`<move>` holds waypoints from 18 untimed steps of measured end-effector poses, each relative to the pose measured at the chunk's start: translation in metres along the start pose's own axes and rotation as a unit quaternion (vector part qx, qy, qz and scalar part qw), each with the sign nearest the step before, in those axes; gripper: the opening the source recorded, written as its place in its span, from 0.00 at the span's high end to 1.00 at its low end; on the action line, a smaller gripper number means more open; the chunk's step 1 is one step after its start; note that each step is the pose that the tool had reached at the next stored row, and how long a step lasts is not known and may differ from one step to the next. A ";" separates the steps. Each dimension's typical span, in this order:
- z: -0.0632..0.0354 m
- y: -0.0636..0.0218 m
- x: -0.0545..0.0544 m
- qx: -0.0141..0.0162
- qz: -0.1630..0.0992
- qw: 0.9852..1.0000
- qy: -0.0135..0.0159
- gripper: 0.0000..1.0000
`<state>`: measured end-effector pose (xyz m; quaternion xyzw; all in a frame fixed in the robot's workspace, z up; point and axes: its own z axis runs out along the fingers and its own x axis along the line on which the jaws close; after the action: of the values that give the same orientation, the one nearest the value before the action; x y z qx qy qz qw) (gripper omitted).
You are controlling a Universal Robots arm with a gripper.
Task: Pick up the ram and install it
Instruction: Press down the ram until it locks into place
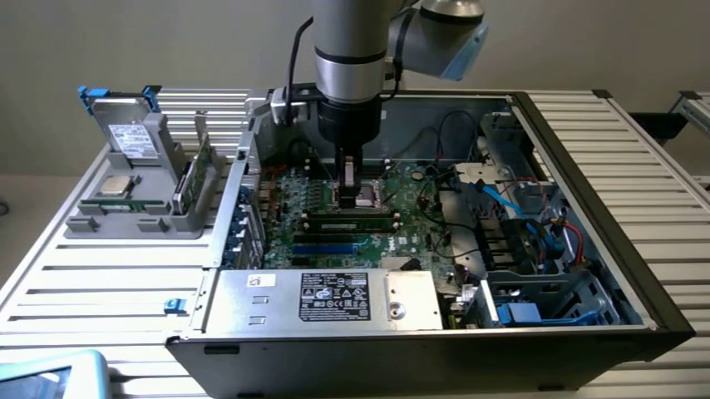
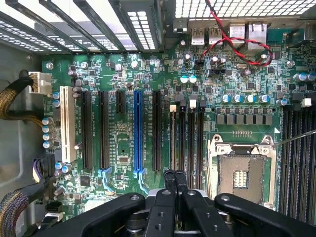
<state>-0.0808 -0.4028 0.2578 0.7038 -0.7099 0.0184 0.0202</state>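
1. Seating appears to be the step in hand: pincer (image 1: 360, 199) closed, fingertips together, gripping nothing visible, low over the motherboard (image 1: 413, 189).
2. Ram (image 1: 352, 221): lying along a memory slot inside the computer case (image 1: 621, 249), just in front of the pincer tip.
3. Full seating cannot be told.
4. Next move calls for even, straight-down pressure on the ram's top edge, clear of neighbouring slots.

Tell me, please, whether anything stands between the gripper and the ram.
Nothing visible does. The shut gripper hangs directly over the ram, which lies along the black memory slots of the motherboard.
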 end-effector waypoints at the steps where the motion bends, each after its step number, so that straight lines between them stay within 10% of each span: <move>1: 0.0000 0.0000 0.000 0.000 0.000 1.000 0.000 0.89; 18: 0.0000 0.0000 0.000 -0.004 0.073 0.997 0.000 0.89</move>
<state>-0.0808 -0.4028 0.2579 0.6499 -0.7595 0.0169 0.0215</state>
